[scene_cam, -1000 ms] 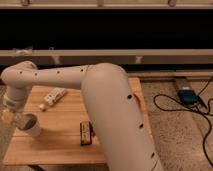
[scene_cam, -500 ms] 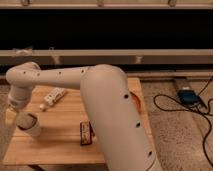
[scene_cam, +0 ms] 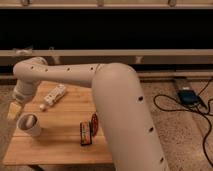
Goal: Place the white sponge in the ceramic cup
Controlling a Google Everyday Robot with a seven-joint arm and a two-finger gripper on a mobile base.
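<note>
Now the gripper (scene_cam: 16, 111) has lifted slightly from 0.5 s ago, jaws open above and just left of the ceramic cup (scene_cam: 29, 124) on the desk (scene_cam: 60, 145). The white sponge is not gripped.

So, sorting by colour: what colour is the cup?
Plain white ceramic cup, below the claw; camera view.

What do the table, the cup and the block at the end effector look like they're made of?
Table: light wood, visible plank grain, matte. Ceramic cup: plain white, smooth, likely glazed ceramic. Block at the end effector: yellow-tan, looks like part of the gripper, just left of and above the cup.
</note>
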